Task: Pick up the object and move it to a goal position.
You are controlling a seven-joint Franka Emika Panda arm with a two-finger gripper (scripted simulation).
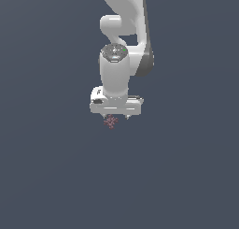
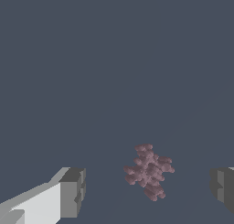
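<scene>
The object [image 2: 149, 171] is a tiny dark maroon-red knobbly cluster lying on the flat grey surface. In the wrist view it sits between my two grey fingertips [image 2: 72, 191], about midway, and touches neither. My gripper [image 2: 148, 189] is open and empty. In the exterior view the object [image 1: 110, 122] shows just under the white gripper [image 1: 116, 117], partly hidden by the hand. The fingers are mostly hidden there by the hand's body.
The white arm [image 1: 122, 46] rises above the gripper toward the top of the exterior view. A plain dark grey surface [image 1: 56, 176] fills the rest of both views.
</scene>
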